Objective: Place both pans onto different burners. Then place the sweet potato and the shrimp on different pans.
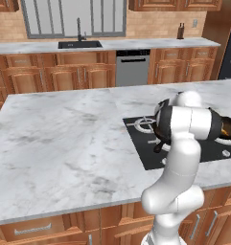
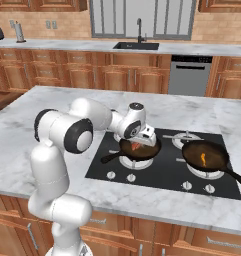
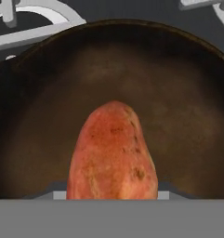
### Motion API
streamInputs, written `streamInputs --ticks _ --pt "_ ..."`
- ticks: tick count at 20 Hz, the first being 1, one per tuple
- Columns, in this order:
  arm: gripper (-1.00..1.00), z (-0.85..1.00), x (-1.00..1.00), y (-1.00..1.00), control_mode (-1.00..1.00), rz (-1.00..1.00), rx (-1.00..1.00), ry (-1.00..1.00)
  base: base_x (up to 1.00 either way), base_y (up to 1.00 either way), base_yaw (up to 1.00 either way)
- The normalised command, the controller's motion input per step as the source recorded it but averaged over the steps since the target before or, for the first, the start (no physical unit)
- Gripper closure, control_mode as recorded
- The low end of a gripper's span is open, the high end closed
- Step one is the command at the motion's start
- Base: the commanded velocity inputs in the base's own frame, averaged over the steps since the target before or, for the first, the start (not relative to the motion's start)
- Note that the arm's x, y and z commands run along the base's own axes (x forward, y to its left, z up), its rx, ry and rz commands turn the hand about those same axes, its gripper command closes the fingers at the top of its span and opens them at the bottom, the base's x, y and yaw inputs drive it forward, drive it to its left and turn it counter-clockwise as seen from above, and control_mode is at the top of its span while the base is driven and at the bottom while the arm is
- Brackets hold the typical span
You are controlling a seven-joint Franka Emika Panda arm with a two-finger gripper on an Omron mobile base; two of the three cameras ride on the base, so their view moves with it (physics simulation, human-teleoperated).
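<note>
Gripper [image 2: 141, 143] clamped on sweet potato [image 3: 112, 153], poised low over left pan [image 2: 138, 149] for release; shrimp [image 2: 203, 159] already resting in right pan [image 2: 204, 155], both on burners.

Matt brown pan [image 3: 187, 130], speckled rough sweet potato [image 3: 112, 153] (glossy black cooktop [image 2: 162, 172])

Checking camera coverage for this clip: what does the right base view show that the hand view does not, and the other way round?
Right base view alone: the second pan on the right front burner with the shrimp in it, the cooktop as a whole, the marble counter, and the gripper low over the left pan. Hand view alone: the sweet potato close up, its mottled skin filling the foreground between the gripper's fingers. Both share the left pan with the sweet potato over its dark inside, and part of a burner grate.
</note>
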Motion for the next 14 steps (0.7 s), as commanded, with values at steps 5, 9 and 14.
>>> streamInputs --ticks 5,9,14 --pt "1.0 -0.29 0.06 -0.02 -1.0 0.0 0.0 0.0 0.0 0.0 0.0" --pt "-1.0 -0.11 0.0 -0.01 -1.0 0.0 0.0 0.0 0.0 0.0 0.0" --pt "-1.0 0.02 0.01 0.0 -1.0 0.0 0.0 0.0 0.0 0.0 0.0"
